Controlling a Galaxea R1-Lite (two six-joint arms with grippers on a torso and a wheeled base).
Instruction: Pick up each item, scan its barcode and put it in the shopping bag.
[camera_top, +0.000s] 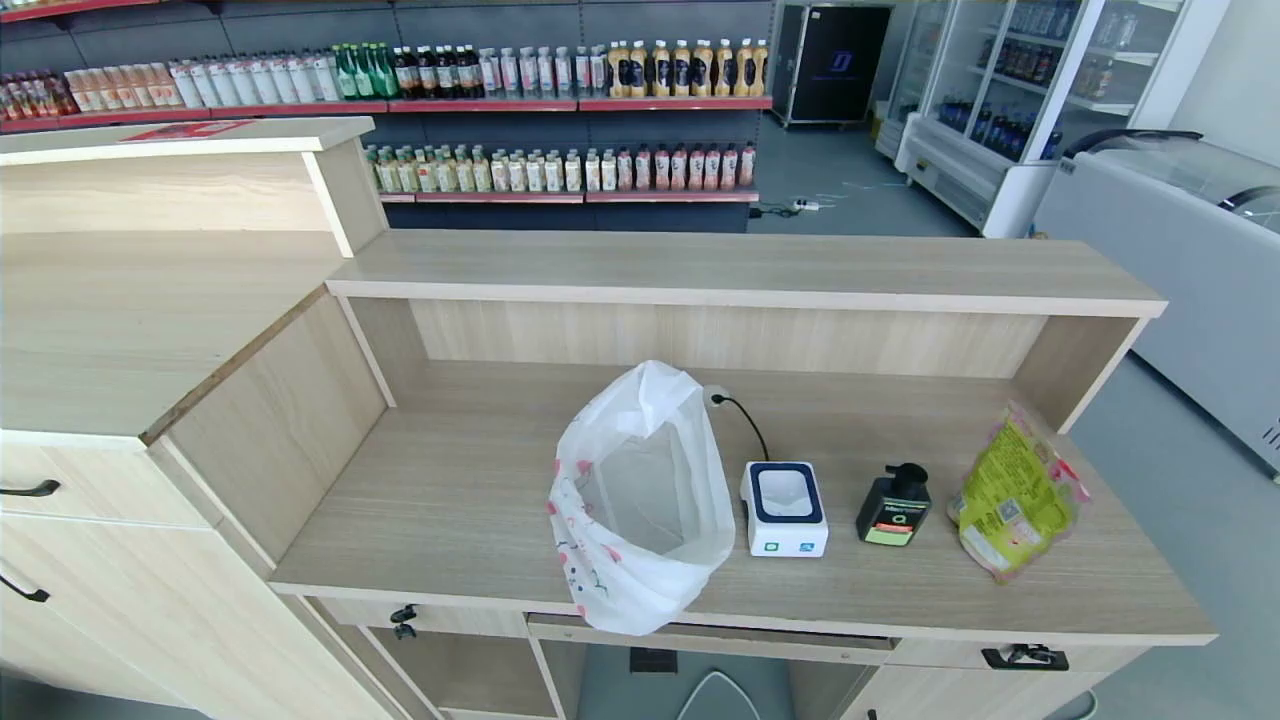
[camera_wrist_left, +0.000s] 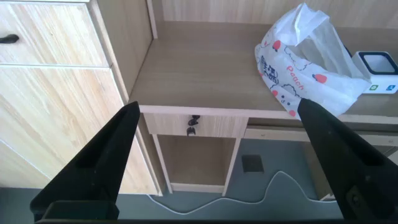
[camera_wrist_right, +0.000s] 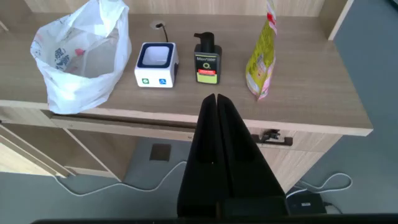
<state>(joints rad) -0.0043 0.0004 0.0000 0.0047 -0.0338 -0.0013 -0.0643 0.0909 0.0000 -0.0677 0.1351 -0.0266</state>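
Observation:
A white shopping bag (camera_top: 640, 500) stands open near the counter's front edge, also seen in the left wrist view (camera_wrist_left: 308, 59) and the right wrist view (camera_wrist_right: 81, 53). Right of it sits the white barcode scanner (camera_top: 785, 507) (camera_wrist_right: 156, 64). A dark pump bottle (camera_top: 894, 504) (camera_wrist_right: 207, 58) stands beside the scanner. A yellow-green snack packet (camera_top: 1020, 493) (camera_wrist_right: 263, 56) stands at the counter's right end. My left gripper (camera_wrist_left: 214, 121) is open, high in front of the counter's left part. My right gripper (camera_wrist_right: 215, 99) is shut, high in front of the counter.
The wooden counter (camera_top: 450, 500) has a raised back shelf (camera_top: 740, 270) and side walls. Drawers with keys (camera_top: 403, 620) (camera_top: 1025, 657) lie under its front edge. A taller cabinet (camera_top: 120, 330) stands to the left. Drink shelves and fridges fill the room behind.

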